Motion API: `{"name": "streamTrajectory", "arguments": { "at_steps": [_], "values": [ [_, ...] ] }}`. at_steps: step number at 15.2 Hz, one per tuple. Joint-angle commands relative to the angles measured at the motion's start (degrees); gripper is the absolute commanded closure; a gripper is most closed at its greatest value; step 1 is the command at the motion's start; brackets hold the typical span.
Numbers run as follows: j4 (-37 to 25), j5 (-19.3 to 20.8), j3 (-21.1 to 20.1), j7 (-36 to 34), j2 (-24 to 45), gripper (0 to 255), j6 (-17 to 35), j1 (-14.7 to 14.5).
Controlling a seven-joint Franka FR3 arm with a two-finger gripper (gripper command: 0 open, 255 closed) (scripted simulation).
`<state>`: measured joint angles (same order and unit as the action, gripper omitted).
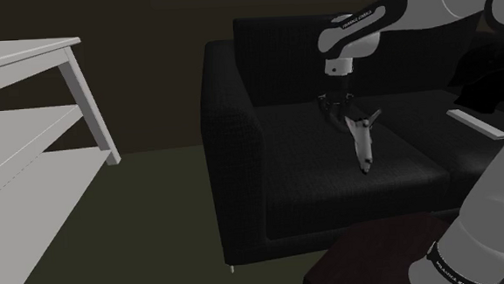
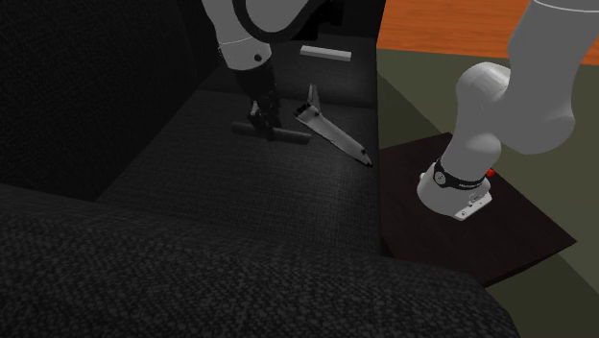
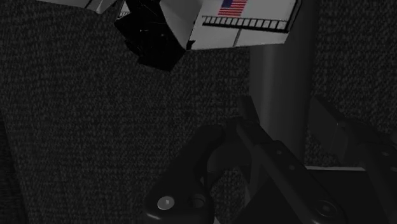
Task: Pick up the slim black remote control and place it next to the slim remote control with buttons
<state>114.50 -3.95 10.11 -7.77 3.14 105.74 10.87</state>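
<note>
A slim black remote (image 2: 275, 132) lies crosswise under my gripper (image 2: 259, 117) over the black sofa seat (image 2: 240, 192). In the wrist view it is a dark grey bar (image 3: 280, 76) running out between my fingers (image 3: 219, 149), which clasp it. I cannot tell if it rests on the cushion or hangs just above it. In the shoulder view my gripper (image 1: 332, 107) is at the middle of the seat. The light slim remote with buttons (image 1: 477, 123) lies at the sofa's far end, by the shoulder view's right, and shows as a pale bar (image 2: 326, 53) behind the arm.
A white toy space shuttle (image 1: 361, 142) (image 2: 331, 134) (image 3: 245, 19) lies on the seat right beside my gripper. A white table (image 1: 38, 94) stands on the floor past the sofa's arm (image 1: 238, 155). My stand (image 2: 461, 192) sits on a dark base beside the sofa.
</note>
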Motion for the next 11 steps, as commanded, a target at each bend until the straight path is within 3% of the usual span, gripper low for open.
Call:
{"name": "streamTrajectory", "arguments": {
  "at_steps": [1, 6, 11],
  "values": [
    [-1.4, 0.1, 0.0, -0.2, -0.4, 255, -1.7, 0.0],
    [-3.6, 0.3, 0.0, -0.5, -1.2, 255, -4.7, -0.1],
    [-0.6, 2.1, 3.2, 5.4, -3.8, 255, -4.6, 3.2]
  ]
}}
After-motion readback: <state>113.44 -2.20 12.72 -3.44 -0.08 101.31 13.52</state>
